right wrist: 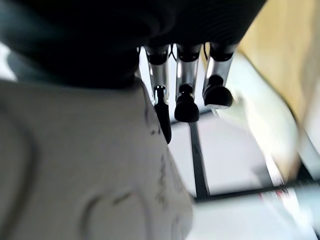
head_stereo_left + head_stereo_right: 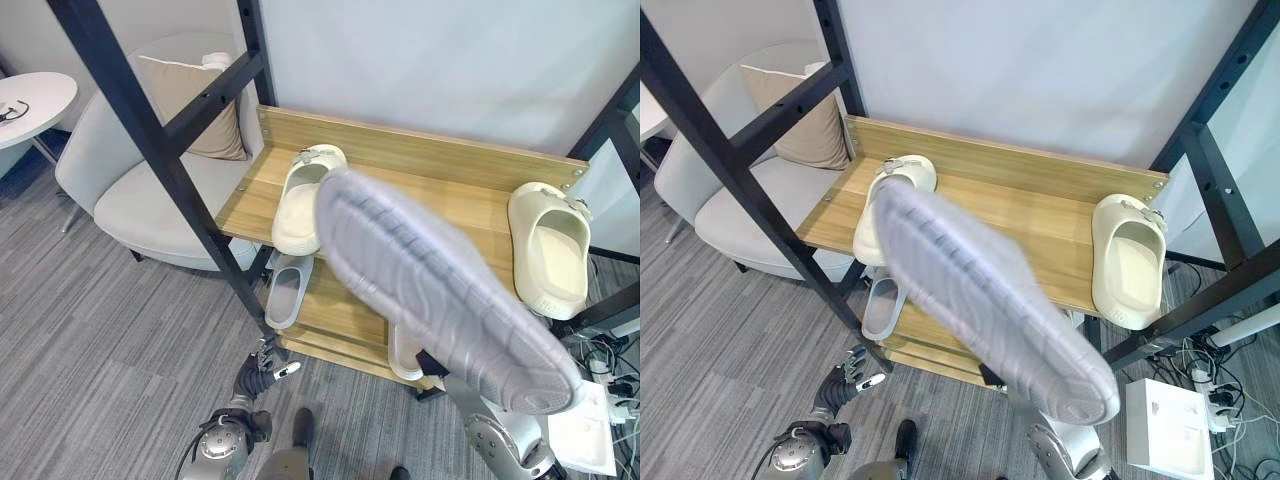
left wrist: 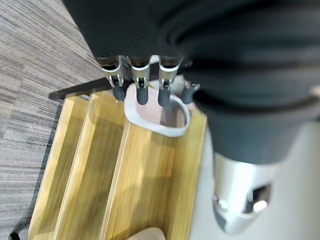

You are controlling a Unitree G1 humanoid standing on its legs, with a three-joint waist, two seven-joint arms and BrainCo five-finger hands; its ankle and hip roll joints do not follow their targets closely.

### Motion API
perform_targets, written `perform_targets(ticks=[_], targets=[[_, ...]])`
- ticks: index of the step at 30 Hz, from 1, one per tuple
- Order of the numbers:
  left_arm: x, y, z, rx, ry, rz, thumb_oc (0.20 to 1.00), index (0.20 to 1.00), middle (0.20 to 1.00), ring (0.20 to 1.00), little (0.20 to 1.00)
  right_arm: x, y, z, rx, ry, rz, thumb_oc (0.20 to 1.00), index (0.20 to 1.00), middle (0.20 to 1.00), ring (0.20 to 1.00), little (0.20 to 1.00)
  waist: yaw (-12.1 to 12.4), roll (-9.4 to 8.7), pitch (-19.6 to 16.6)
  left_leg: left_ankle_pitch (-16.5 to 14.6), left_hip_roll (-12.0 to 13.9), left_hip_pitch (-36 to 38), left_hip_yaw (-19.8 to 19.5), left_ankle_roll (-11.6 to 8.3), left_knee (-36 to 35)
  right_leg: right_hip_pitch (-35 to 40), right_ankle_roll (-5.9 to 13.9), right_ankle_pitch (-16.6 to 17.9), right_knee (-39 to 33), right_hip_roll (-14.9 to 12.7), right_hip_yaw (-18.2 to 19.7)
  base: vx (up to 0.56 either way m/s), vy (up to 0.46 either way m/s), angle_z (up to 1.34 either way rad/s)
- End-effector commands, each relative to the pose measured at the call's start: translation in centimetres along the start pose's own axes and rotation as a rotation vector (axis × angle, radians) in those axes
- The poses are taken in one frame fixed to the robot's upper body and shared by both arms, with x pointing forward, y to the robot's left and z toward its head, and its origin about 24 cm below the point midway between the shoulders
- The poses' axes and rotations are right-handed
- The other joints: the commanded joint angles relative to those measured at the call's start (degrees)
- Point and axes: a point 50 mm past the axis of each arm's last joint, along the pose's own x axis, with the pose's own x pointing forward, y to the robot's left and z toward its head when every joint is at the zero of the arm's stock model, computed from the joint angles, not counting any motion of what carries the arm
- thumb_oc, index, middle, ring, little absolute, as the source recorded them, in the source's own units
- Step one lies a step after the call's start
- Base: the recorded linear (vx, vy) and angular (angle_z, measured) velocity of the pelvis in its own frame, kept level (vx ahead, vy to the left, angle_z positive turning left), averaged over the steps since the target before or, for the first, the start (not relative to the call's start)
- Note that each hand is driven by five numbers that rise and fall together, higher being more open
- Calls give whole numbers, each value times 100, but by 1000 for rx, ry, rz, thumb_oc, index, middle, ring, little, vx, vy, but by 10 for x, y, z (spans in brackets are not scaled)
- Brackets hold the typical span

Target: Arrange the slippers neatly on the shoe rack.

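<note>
A grey slipper point(image 2: 440, 290) is held sole-up above the wooden shoe rack point(image 2: 450, 165) by the right hand point(image 1: 187, 95), whose fingers are seen hooked over the slipper's edge in the right wrist view. On the top shelf a cream slipper point(image 2: 305, 195) lies at the left and another cream slipper point(image 2: 548, 248) at the right, its heel overhanging the front edge. A second grey slipper point(image 2: 288, 290) rests on the lower shelf. The left hand point(image 2: 262, 372) is held beside the rack, fingers relaxed and holding nothing.

The raised slipper is carried close over the left cream one, which could be knocked askew by a low swing. As the grip is only at one end, the slipper could twist or slip free. The overhanging cream slipper could be tipped off by any jolt to the rack.
</note>
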Motion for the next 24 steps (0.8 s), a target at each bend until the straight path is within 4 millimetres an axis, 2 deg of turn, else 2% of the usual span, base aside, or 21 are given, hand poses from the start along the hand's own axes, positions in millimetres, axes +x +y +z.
perform_targets(ticks=[1, 3, 6, 7, 8, 12, 15, 16, 17, 18, 20, 24], targets=[[15, 5, 28, 32, -131, 5, 1000, 1000, 1000, 1000, 1000, 15, 7, 17, -43, -73, 125, 200, 200, 200, 200, 200, 194, 40, 26, -834, 327, 563, -75, -109, 11, -69, 44, -137, 15, -126, -90, -33, -11, 18], [17, 7, 28, 34, -136, 20, 1000, 1000, 1000, 1000, 1000, 11, 7, -14, -184, 76, 168, 200, 200, 200, 200, 200, 311, 24, 58, -818, 326, 549, -183, -128, 11, -27, 28, -169, 67, -132, -231, -24, -6, 31], [17, 9, 27, 37, -133, 33, 1000, 1000, 1000, 1000, 1000, 7, 2, -26, -266, 130, 158, 200, 200, 200, 200, 200, 337, 19, 79, -813, 326, 541, -230, -128, 11, -17, 28, -185, 97, -130, -273, -8, 2, 21], [17, 11, 27, 32, -134, 52, 1000, 1000, 1000, 1000, 1000, -1, -10, -37, -422, 201, 121, 200, 200, 200, 200, 200, 370, 29, 121, -803, 321, 529, -285, -122, 11, -37, 28, -221, 173, -125, -317, -19, 10, 14], [17, 13, 27, 31, -135, 65, 1000, 1000, 1000, 1000, 1000, -5, -16, -43, -490, 233, 94, 200, 200, 200, 200, 200, 377, 32, 151, -801, 316, 523, -309, -116, 11, -59, 29, -247, 251, -129, -342, -31, 10, 6], [18, 16, 30, 29, -149, 130, 1000, 1000, 1000, 1000, 1000, -28, -53, -56, -871, 351, -66, 200, 200, 200, 200, 200, 387, 80, 403, -776, 349, 423, -446, -68, 52, -324, 33, -384, 711, -174, -407, -74, 9, 9], [21, 13, 44, 32, -215, 151, 1000, 1000, 1000, 1000, 1000, -31, -83, -51, -1095, 336, -234, 200, 200, 200, 200, 200, 420, 147, 762, -773, 353, 17, -529, -46, 445, -688, 7, -481, 1104, -237, -456, -231, 6, 14], [24, 6, 59, 22, -280, 134, 1000, 1000, 1000, 1000, 1000, -22, -103, -41, -1242, 295, -346, 200, 200, 200, 200, 200, 467, 250, 1079, -783, 334, -424, -602, -49, 872, -1044, -28, -536, 1442, -325, -483, -291, 17, 12], [25, 6, 60, 22, -283, 133, 1000, 1000, 1000, 1000, 1000, -21, -104, -41, -1245, 292, -348, 200, 200, 200, 200, 200, 467, 251, 1079, -800, 330, -475, -608, -48, 921, -1088, -30, -551, 1484, -333, -482, -326, 29, 17], [28, 3, 70, 18, -320, 126, 1000, 1000, 1000, 1000, 1000, -12, -111, -36, -1292, 258, -400, 200, 200, 200, 200, 200, 493, 316, 1224, -804, 298, -741, -663, -52, 1137, -1314, -42, -573, 1684, -375, -485, -236, 26, 18], [32, -5, 90, 8, -399, 101, 1000, 1000, 1000, 1000, 1000, 9, -122, -18, -1388, 153, -499, 200, 200, 200, 200, 200, 560, 434, 1439, -844, 213, -1253, -769, -79, 1533, -1754, -65, -693, 2104, -460, -465, -244, 36, 23], [30, -16, 116, 6, -518, 38, 1000, 1000, 1000, 1000, 1000, 34, -141, 15, -1520, 16, -692, 200, 200, 200, 200, 200, 737, 587, 1499, -887, 108, -1839, -963, -103, 1902, -2259, -93, -922, 2658, -578, -508, -70, 44, 25]])
